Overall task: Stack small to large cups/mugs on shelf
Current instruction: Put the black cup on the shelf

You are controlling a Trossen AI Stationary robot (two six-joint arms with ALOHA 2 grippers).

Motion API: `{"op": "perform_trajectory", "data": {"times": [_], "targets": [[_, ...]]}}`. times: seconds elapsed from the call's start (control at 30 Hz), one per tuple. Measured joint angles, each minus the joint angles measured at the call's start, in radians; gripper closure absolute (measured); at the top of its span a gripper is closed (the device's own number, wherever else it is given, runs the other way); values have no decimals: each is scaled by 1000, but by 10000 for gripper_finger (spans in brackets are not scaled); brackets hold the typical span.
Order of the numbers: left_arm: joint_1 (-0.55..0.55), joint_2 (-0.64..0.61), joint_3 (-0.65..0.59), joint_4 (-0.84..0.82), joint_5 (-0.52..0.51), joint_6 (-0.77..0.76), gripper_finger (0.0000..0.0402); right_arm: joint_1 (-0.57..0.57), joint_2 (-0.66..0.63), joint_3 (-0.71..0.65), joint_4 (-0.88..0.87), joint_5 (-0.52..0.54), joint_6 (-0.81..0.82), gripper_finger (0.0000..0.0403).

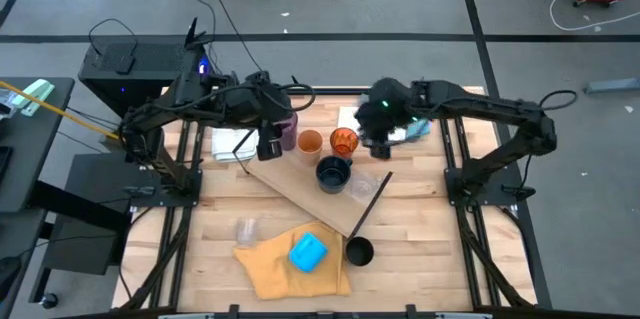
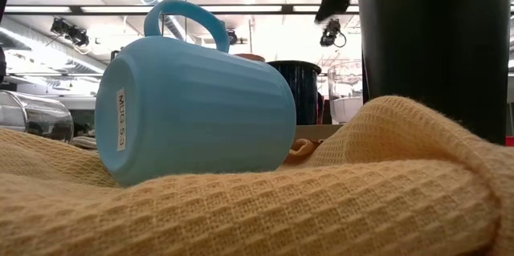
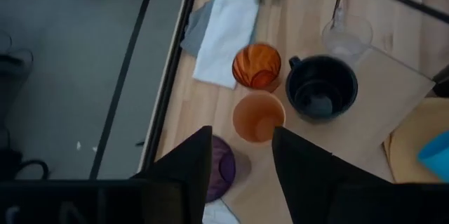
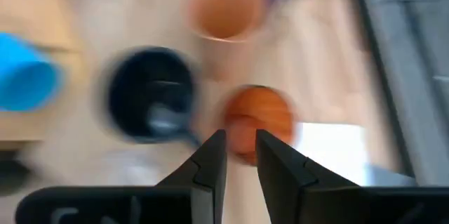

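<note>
High view: the left gripper (image 1: pixel 270 144), fingers apart and empty, hangs just beside the purple tumbler (image 1: pixel 288 131); the right gripper (image 1: pixel 378 147), narrowly parted, hovers beside the amber ribbed cup (image 1: pixel 344 142) on the shelf (image 1: pixel 300 187).

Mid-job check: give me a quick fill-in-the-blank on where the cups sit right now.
1. The bright blue mug lies on its side on the ______ cloth.
2. On the shelf, the light orange cup stands between the purple tumbler and the ______ ribbed cup.
3. The navy mug stands upright on the ______.
4. The black cup stands on the tabletop beside the ______ mug.

Missing words: yellow; amber; shelf; bright blue
</note>
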Motion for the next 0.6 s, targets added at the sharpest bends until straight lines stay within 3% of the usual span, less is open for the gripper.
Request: {"op": "perform_trajectory", "data": {"times": [0.13,0.3,0.47,0.6], "targets": [[0,0,0,46,0,35,239,165,-87,0,-27,-74,117,321],[0,3,0,131,14,22,239,420,-169,0,-9,-71,212,321],[-2,16,0,203,119,-62,239,630,-192,0,-11,45,341,321],[-31,26,0,214,146,-154,239,757,-166,0,-11,109,380,321]]}}
